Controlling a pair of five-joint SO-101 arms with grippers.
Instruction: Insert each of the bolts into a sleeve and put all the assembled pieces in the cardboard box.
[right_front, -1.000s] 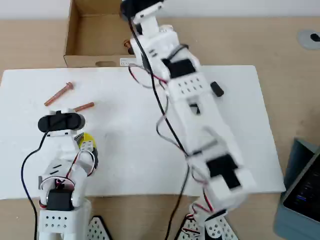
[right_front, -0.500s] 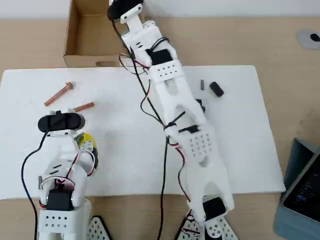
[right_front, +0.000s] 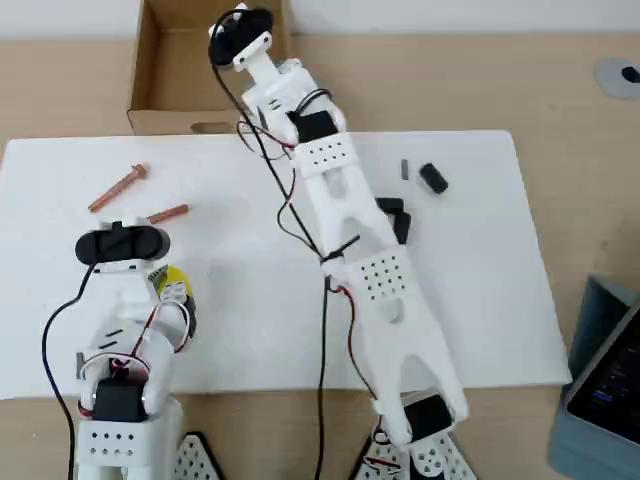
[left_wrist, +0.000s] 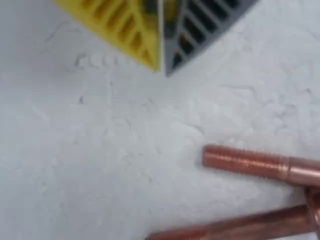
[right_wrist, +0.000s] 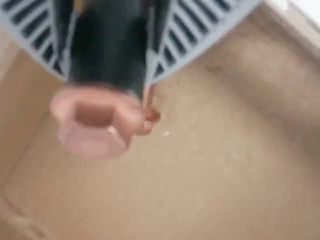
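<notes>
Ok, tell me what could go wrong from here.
1. The right gripper holds the assembled piece above the cardboard box floor; released from there, it might come apart on landing.
2. The loose sleeve lies close beside the right arm; pulling back could knock it off the white mat.
3. Two bolts lie right by the shut left gripper; opening there may nudge them.

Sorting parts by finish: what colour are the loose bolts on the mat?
The bolts are copper-coloured, clearest in the left wrist view.
</notes>
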